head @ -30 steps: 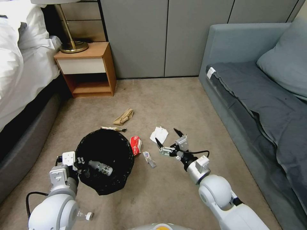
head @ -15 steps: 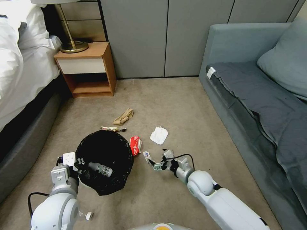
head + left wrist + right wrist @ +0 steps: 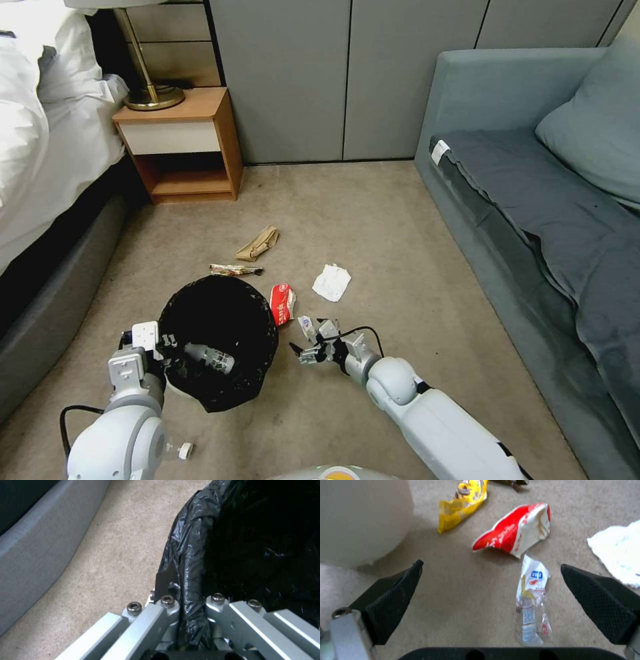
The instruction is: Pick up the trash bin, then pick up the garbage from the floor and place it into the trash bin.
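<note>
1. Trash bin [image 3: 220, 347], lined with a black bag [image 3: 193, 555], sits on the floor [image 3: 373, 220] with the left gripper [image 3: 186, 610] clamped on its near-left rim; a clear bottle [image 3: 210, 358] lies inside, just right of that gripper.
2. Right gripper [image 3: 308, 349] hangs low over the carpet right of the bin, fingers [image 3: 391, 602] spread wide.
3. Clear wrapper [image 3: 533, 600] lies between those open fingers (flat on the floor, nearer the right one).
4. Just beyond it lies a red-and-white wrapper [image 3: 516, 530], with a yellow wrapper [image 3: 463, 502] farther left by the bin wall.
5. White tissue [image 3: 331, 282] lies beyond the gripper, slightly to its right.
</note>
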Available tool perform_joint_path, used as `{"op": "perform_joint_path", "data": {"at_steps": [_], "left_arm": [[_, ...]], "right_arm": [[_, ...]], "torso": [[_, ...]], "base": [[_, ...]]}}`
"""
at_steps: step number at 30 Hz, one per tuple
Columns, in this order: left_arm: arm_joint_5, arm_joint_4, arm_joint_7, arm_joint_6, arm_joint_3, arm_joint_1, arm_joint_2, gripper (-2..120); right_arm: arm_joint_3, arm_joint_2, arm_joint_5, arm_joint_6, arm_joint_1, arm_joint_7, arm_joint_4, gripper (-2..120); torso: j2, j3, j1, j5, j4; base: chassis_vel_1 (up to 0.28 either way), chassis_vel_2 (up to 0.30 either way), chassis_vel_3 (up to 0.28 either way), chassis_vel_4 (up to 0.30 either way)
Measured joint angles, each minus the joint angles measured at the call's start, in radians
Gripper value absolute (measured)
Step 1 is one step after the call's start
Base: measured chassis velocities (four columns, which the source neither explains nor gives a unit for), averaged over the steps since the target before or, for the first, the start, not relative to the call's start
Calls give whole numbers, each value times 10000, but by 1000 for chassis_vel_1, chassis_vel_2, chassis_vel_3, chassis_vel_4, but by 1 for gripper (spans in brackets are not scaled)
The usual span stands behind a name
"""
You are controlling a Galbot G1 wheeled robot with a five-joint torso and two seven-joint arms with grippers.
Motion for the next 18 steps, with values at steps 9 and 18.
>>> {"op": "perform_joint_path", "data": {"at_steps": [9,18], "left_arm": [[7,-136,-8,0,-37,92,15,1],[65,-158,-23,-3,-32,149,-77,1]], "right_arm": [[452,430,-598,424,133,-50,-1299,100],[761,660,-813,764,317,-134,-2119,100]], "torso": [[0,0,0,1,0],[0,0,1,0,0]], "base": [[0,0,0,0],[0,0,0,0]]}}
